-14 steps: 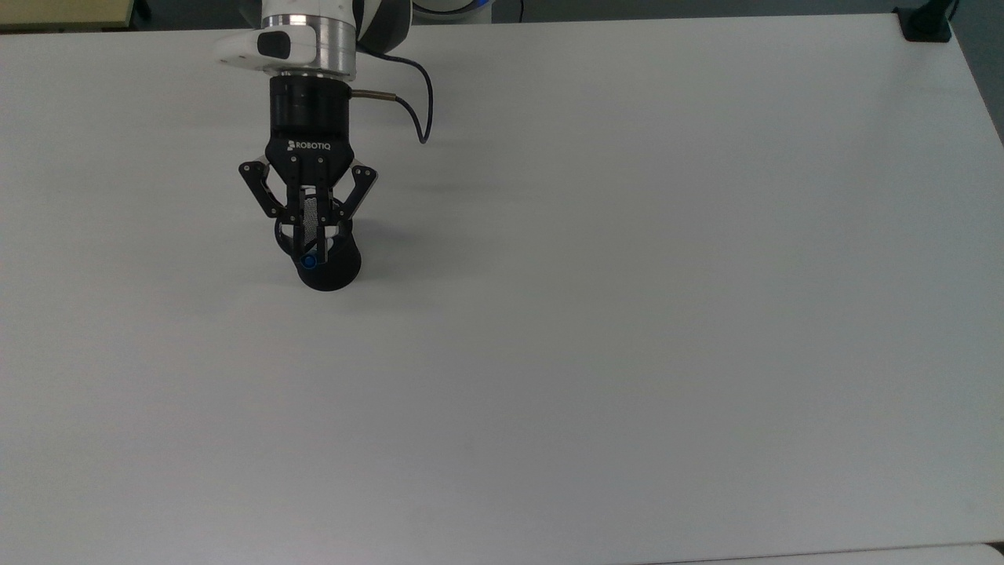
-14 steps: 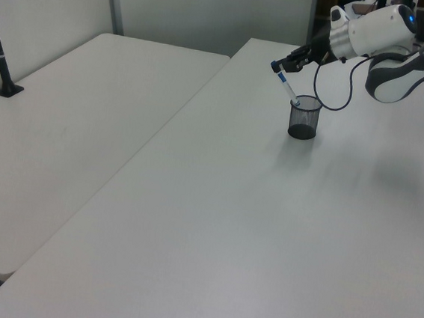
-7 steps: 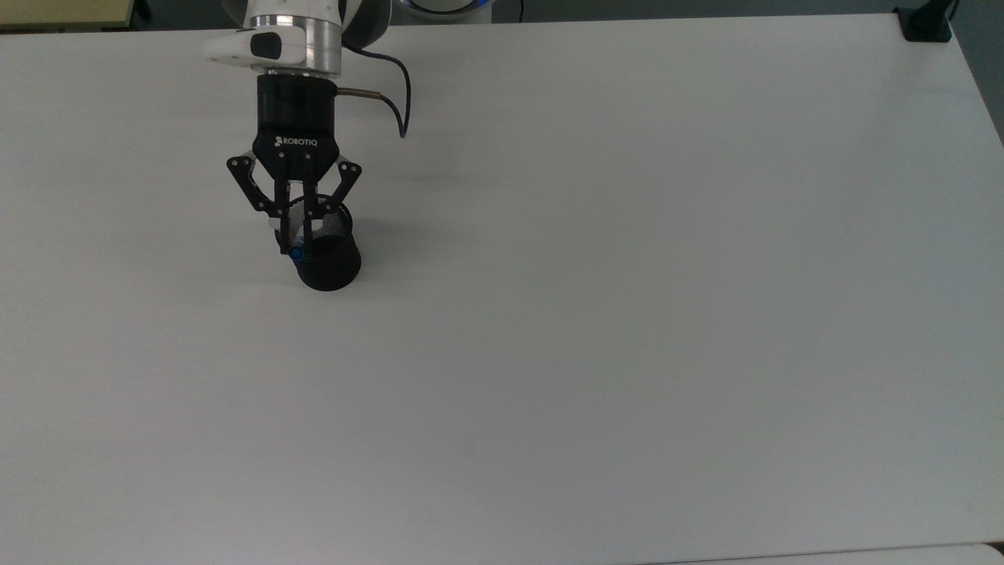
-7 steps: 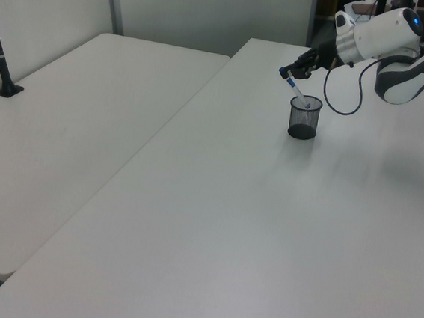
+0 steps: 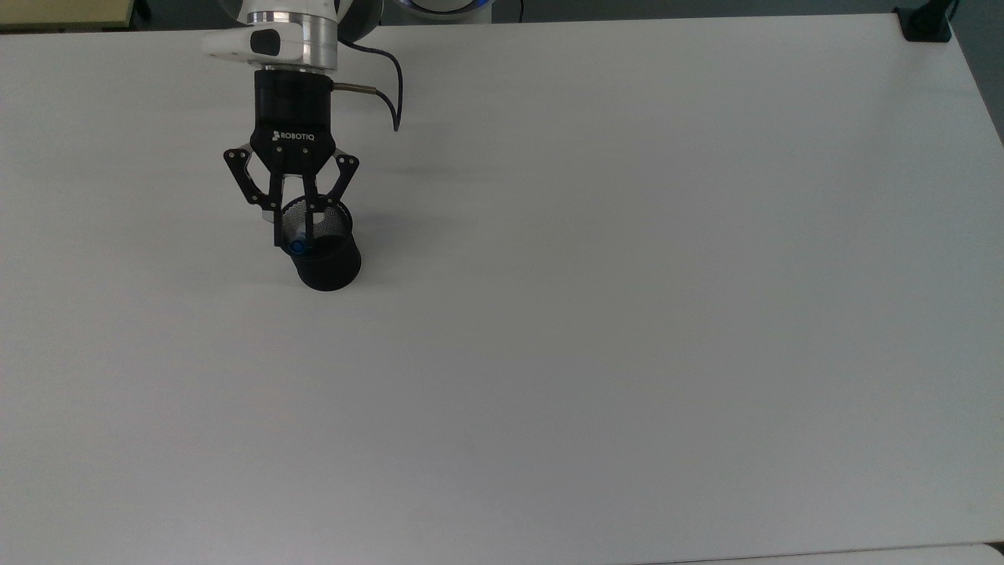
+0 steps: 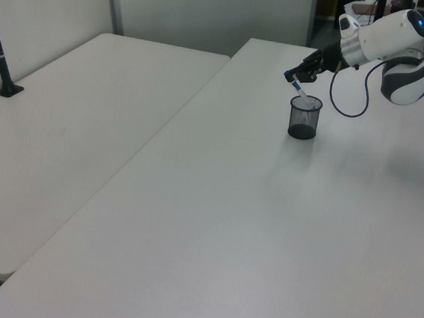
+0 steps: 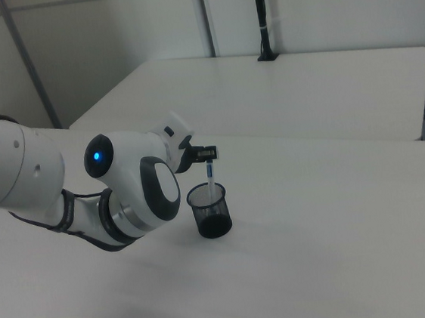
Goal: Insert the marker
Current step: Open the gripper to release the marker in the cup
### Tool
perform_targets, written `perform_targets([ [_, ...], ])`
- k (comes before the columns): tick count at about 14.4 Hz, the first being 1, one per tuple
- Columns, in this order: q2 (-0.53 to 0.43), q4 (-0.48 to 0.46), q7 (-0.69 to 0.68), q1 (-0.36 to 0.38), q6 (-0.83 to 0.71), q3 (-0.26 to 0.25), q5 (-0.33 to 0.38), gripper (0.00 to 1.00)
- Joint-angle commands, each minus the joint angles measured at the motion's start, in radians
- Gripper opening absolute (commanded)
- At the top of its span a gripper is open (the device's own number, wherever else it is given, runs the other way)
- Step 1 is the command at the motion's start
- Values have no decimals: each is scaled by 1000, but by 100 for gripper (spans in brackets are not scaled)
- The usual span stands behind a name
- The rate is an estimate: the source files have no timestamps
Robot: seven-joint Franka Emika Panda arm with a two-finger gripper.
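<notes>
In the top view, the near stretch of the broad white bench (image 5: 596, 353) lies bare. Farther back, toward the top view's left, stands the black wire-mesh cup (image 5: 323, 251), upright on the bench. In the left view the cup (image 6: 304, 117) sits at the far end of the bench.

The slim white marker pen with the blue cap (image 6: 301, 95) leans out of the cup's mouth. Its lower end is already inside the rim, while its blue upper end rises above the rim, tilted toward the left view's left. In the right view the marker (image 7: 211, 177) stands nearly upright, its lower part behind the mesh. From the top view its blue end (image 5: 297, 247) shows as a small dot just inside the rim.

Beyond and above the cup hangs the black two-finger gripper (image 5: 292, 227) of the white arm. Its fingers (image 5: 278, 224) are drawn close together, and as far as I can judge they are opening and letting go of the marker's upper end.

The task looks well advanced: the marker is partly in the cup. What remains, I judge, is to finish opening the fingers so the marker drops to the bottom, and lift the gripper away without tipping the light cup.
</notes>
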Motion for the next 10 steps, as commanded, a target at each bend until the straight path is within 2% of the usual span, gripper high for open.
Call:
perform_targets([
  [1, -39, -27, 84, 0, -6, -4, -22, 43],
  [3, -46, -26, 101, 0, -6, -4, -22, 43],
  [5, -58, -24, 118, 0, -6, -4, -23, 50],
  [7, -85, -23, 164, 2, -27, -4, -23, 68],
  [9, -116, 0, 208, 23, -153, 4, -20, 96],
  [10, -118, 12, 225, 40, -191, 4, -20, 100],
])
